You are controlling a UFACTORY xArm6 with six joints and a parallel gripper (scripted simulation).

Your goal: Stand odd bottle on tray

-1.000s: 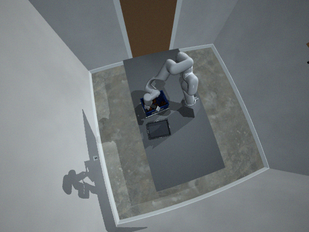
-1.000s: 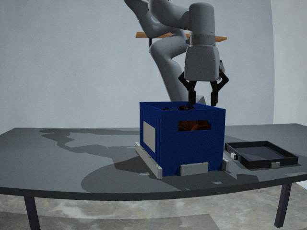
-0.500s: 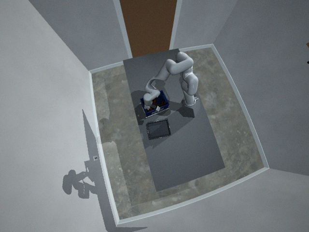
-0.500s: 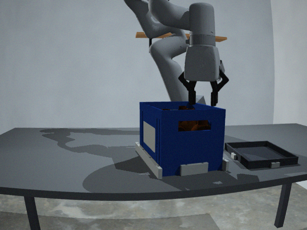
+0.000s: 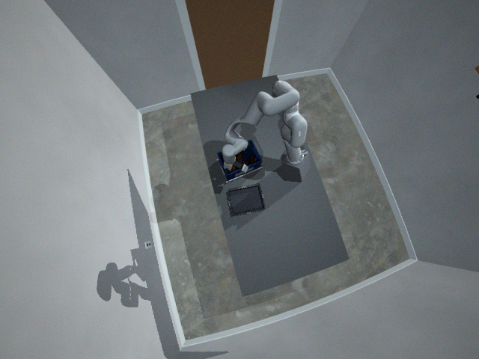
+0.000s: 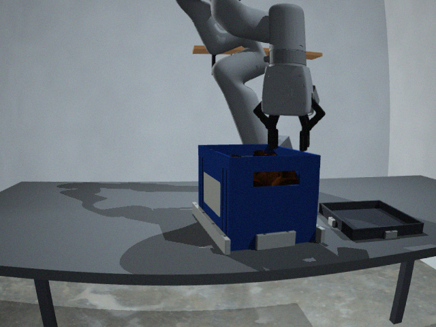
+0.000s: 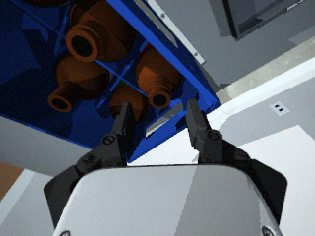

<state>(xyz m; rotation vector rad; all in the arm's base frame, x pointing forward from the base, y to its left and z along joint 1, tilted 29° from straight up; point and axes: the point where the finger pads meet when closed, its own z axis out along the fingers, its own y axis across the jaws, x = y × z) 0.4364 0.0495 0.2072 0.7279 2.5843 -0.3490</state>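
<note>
The blue crate (image 5: 258, 153) (image 6: 274, 211) (image 7: 30, 93) stands upright with brown bottles in its compartments. In the wrist view one bottle (image 7: 110, 27) shows a wide mouth at the top, another bottle (image 7: 81, 76) is lower left, a third bottle (image 7: 159, 71) is near the crate corner. Another bottle (image 7: 127, 100) is partly hidden by the left finger, and one more is cut off at the top edge. My gripper (image 6: 288, 144) (image 7: 159, 110) is partly open and empty, its fingertips about at crate rim height, over the corner bottle's side. The black tray (image 5: 247, 211) (image 6: 369, 233) holds nothing.
Light grey guide blocks (image 6: 275, 240) (image 7: 189, 44) stand around the crate's base, and small blocks (image 6: 390, 234) touch the tray's sides. The tray lies beside the crate on the grey table (image 5: 293, 247) (image 6: 88, 246). The crate's walls rise around the bottles.
</note>
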